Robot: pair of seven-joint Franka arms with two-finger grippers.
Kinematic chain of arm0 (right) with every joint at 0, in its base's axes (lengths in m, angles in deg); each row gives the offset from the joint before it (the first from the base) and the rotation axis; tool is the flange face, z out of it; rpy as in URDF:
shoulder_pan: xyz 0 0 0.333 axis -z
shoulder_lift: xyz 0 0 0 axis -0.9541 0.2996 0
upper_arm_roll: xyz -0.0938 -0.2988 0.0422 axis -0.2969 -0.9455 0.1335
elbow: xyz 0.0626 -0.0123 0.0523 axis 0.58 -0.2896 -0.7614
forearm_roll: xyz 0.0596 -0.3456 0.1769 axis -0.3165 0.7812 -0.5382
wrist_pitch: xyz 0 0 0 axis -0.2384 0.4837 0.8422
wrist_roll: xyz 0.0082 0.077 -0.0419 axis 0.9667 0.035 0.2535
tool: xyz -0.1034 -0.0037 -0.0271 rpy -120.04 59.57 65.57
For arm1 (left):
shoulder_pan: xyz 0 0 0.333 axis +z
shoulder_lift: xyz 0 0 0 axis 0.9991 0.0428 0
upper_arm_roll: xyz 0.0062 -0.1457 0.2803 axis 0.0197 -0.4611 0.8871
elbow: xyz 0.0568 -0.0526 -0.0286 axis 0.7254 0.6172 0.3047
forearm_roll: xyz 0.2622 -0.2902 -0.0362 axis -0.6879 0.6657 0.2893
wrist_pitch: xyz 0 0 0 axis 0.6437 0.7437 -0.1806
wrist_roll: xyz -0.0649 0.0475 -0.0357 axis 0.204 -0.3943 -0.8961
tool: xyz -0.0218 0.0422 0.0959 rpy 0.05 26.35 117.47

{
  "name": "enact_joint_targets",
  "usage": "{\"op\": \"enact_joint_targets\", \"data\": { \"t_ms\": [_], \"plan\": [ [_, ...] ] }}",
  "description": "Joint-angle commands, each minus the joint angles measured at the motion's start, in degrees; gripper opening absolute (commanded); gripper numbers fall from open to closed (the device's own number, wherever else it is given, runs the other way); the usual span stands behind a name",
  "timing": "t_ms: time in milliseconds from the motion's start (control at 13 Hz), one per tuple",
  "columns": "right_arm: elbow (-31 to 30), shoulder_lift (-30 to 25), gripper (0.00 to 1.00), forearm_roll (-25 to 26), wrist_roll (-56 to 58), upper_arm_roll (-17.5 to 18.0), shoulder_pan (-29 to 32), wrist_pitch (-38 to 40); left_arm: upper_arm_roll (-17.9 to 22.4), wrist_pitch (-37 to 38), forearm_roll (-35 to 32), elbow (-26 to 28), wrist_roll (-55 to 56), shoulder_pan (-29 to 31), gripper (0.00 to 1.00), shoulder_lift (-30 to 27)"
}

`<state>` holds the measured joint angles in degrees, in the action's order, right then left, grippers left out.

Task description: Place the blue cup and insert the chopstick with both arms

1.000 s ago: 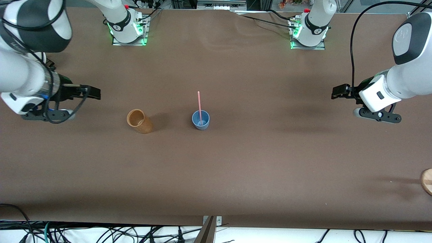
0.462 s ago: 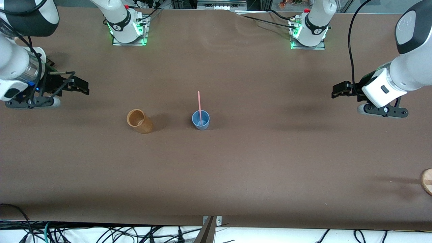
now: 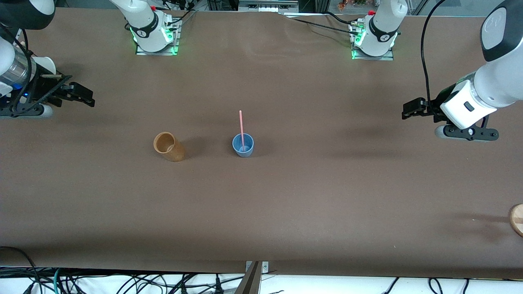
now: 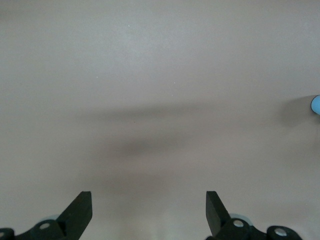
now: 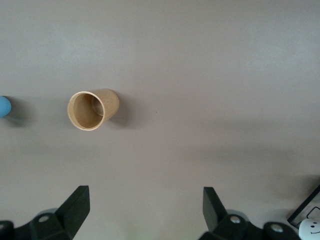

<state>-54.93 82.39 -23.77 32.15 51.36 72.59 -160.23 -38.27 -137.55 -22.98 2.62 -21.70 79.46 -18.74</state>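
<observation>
The blue cup (image 3: 243, 145) stands upright in the middle of the table, and the pink chopstick (image 3: 241, 126) stands in it, leaning on its rim. An edge of the cup shows in the left wrist view (image 4: 316, 105) and in the right wrist view (image 5: 4, 106). My right gripper (image 3: 83, 96) is open and empty above the table at the right arm's end. My left gripper (image 3: 410, 110) is open and empty above the table at the left arm's end. Both are well away from the cup.
A taller tan-brown cup (image 3: 168, 146) stands beside the blue cup toward the right arm's end; it also shows in the right wrist view (image 5: 92, 109). A round wooden object (image 3: 517, 219) lies at the table's edge, at the left arm's end, nearer the front camera.
My right gripper has drawn back toward the right arm's end of the table and away from the cups. My left arm has shifted slightly outward. The cup and chopstick have not moved.
</observation>
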Motion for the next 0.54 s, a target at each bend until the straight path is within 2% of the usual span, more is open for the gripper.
{"op": "enact_joint_targets", "data": {
  "t_ms": [0, 231, 462],
  "plan": [
    [-1.3, -1.3, 1.00, 0.1, 0.3, 0.0, 0.9, -1.0, 0.1, 1.4, -0.7, -2.1, 0.9, 0.4, 1.00, 0.9],
    [-1.1, -1.5, 1.00, -3.0, 0.6, -0.1, 0.9, -0.9, 0.4, 1.3, -0.7, -2.1, 0.9, 0.9, 1.00, 0.9],
    [-0.8, -1.3, 1.00, -3.0, 0.6, -0.1, 1.0, -0.9, 0.4, 1.3, -0.6, -2.2, 0.7, 1.8, 1.00, 1.3]
  ]
}}
